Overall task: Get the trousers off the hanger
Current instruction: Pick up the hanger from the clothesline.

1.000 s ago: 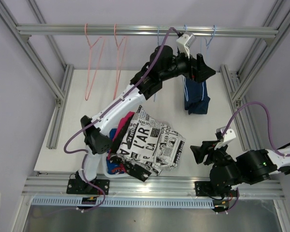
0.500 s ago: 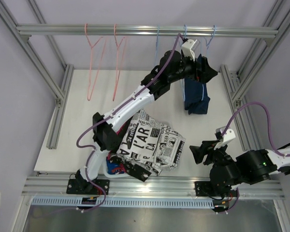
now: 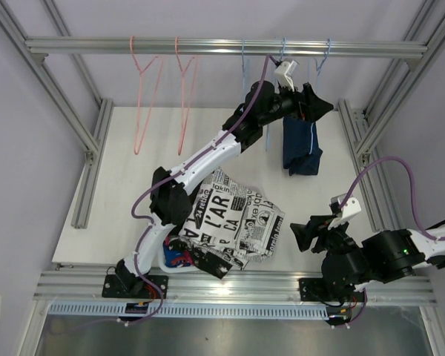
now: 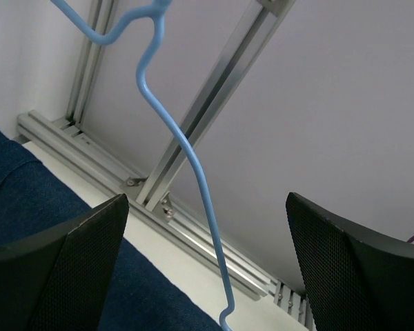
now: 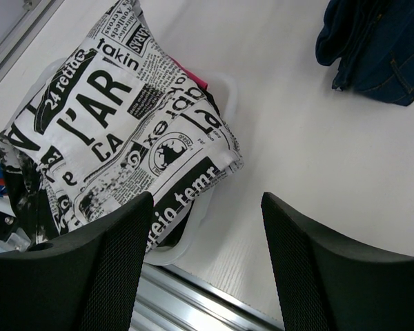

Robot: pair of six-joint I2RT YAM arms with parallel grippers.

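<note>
The dark blue denim trousers (image 3: 300,147) hang on a blue hanger (image 3: 284,50) from the top rail; they also show in the left wrist view (image 4: 27,200) and the right wrist view (image 5: 379,48). My left gripper (image 3: 310,104) is open at the top of them, and the hanger's blue wire (image 4: 193,179) runs between its fingers without touching them. The white trousers with black print (image 3: 233,219) lie on top of a pile at the front, with blue-red cloth (image 3: 175,256) under them. My right gripper (image 3: 300,233) is open and empty beside the pile.
Two empty pink hangers (image 3: 141,96) and two empty blue hangers (image 3: 242,55) hang on the rail (image 3: 96,46). The pile sits in a white tub (image 5: 186,241). Aluminium frame posts (image 3: 371,133) stand at both sides of the table.
My left arm has shifted a little and lowered its gripper at the blue hanger above the denim trousers. The right arm and the pile have not moved.
</note>
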